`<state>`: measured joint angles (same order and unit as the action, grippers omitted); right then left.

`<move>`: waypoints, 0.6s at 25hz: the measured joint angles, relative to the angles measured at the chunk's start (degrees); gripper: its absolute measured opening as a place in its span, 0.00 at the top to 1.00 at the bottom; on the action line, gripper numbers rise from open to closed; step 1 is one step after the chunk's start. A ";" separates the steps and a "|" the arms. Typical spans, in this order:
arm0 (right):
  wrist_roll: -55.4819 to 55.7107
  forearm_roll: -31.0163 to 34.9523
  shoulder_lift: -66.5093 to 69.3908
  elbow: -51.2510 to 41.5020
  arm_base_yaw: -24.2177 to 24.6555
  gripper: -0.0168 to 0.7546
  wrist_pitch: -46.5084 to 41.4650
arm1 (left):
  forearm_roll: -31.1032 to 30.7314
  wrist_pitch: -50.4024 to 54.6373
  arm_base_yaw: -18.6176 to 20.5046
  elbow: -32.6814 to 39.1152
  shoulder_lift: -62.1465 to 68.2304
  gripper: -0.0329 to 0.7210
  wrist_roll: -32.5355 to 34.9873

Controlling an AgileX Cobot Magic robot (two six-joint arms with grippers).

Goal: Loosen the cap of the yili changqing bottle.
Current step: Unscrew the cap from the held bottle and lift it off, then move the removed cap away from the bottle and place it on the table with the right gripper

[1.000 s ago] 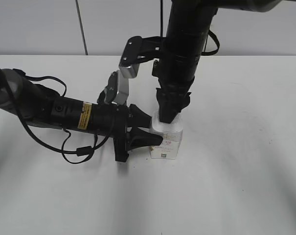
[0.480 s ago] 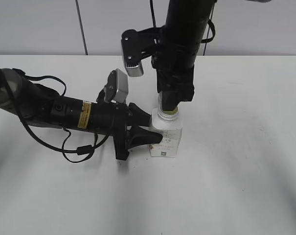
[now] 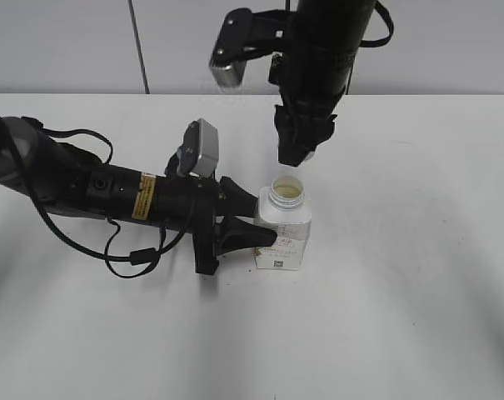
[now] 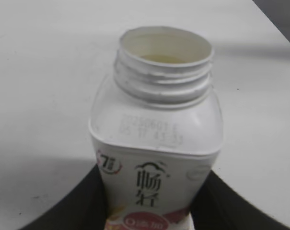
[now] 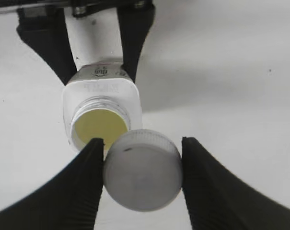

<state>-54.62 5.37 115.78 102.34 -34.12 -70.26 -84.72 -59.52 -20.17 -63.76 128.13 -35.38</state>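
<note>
Cap (image 5: 143,170) off, pinched in right claw (image 3: 300,155); left claw (image 3: 250,222) clamps bottle (image 3: 282,235) on white table (image 3: 401,292).

I see the left gripper (image 3: 256,221) clamping the open bottle (image 3: 282,229) mid-frame; the right gripper (image 3: 297,154) hangs just above its neck

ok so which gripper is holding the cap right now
The right gripper: its fingers pinch the cap above the open bottle. The left gripper clamps the bottle's body.
</note>
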 joint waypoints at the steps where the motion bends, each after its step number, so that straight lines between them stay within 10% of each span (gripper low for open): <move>1: 4.00 -0.10 -0.53 0.00 0.00 0.47 0.00 | -0.05 0.00 0.00 0.00 0.00 0.54 0.00; 9: 45.33 -3.39 -3.15 0.00 0.00 0.47 0.00 | -0.05 0.00 0.00 0.00 0.00 0.54 0.00; 15: 54.28 -3.95 -3.15 0.00 0.19 0.47 0.00 | 0.12 0.00 0.00 0.00 0.00 0.54 0.00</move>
<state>-0.34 1.43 112.63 102.34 -33.94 -70.26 -84.60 -59.52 -20.17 -63.76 128.13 -35.38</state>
